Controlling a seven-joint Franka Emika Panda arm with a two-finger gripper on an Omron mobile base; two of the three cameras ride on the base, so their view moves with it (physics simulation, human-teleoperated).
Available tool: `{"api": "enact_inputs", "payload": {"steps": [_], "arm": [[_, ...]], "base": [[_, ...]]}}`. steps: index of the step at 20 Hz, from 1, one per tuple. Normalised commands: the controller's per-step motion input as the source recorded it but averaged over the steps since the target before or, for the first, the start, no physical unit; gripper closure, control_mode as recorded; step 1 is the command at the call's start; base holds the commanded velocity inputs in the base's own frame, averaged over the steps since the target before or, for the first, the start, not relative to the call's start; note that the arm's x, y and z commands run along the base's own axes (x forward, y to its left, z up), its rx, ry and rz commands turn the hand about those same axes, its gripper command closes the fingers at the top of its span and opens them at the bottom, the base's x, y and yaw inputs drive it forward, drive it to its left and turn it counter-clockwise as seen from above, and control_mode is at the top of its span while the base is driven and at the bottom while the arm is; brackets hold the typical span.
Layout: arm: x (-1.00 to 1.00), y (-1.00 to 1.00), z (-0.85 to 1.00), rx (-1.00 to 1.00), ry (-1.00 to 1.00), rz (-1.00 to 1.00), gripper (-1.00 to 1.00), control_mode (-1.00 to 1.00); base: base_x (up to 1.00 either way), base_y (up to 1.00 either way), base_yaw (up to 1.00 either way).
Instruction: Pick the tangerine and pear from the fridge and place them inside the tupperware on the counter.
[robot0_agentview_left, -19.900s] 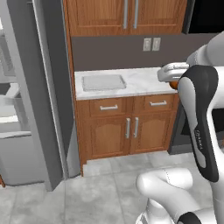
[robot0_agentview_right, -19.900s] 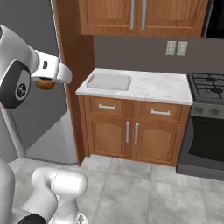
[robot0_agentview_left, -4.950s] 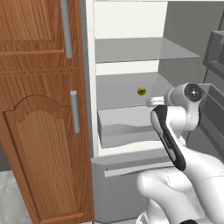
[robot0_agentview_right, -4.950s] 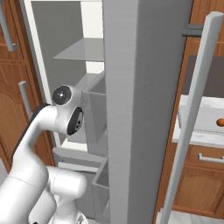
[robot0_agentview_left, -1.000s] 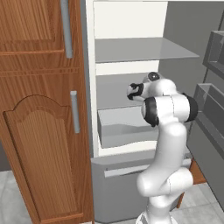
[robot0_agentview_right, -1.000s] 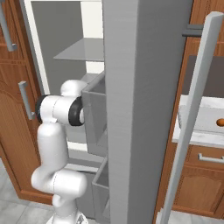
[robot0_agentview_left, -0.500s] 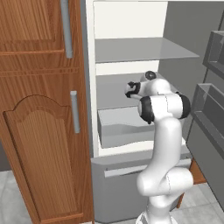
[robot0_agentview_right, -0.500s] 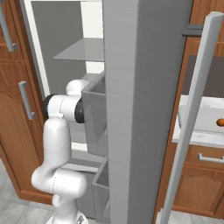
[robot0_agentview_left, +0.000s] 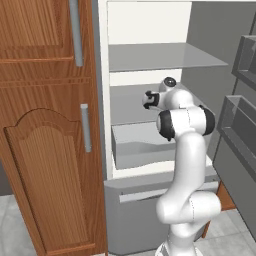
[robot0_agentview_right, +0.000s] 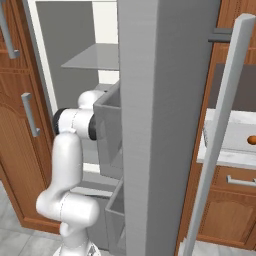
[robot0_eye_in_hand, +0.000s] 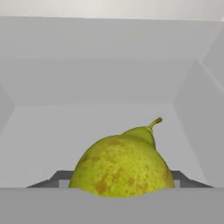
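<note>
In the hand view the yellow-green speckled pear sits low and close on the grey fridge shelf, stem pointing up and right. My gripper is shut on the pear, with a dark fingertip against each side. From the left base view, the gripper reaches into the open fridge over its middle shelf, and the hand hides the pear. The right base view shows the orange tangerine lying in the light grey tupperware on the white counter.
A grey drawer juts out just below the shelf under my hand. The open fridge door with its bins stands close on the arm's right. Tall wooden cabinets flank the fridge on the left.
The hand has edged slightly deeper over the middle shelf, and its jaws have come in against the pear. The base has not moved.
</note>
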Motion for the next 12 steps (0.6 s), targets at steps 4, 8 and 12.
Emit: {"api": "enact_inputs", "payload": {"steps": [4,8,12], "arm": [[0.1,0.0,-0.29,0.0,0.04,0.0,1.0,-1.0],[0.0,0.0,-0.34,0.0,0.05,0.0,1.0,-1.0],[-0.56,0.0,-0.58,0.0,0.03,0.0,1.0,-1.0]], "base": [[0.0,0.0,0.0],[0.0,0.0,0.0],[0.0,0.0,0.0]]}}
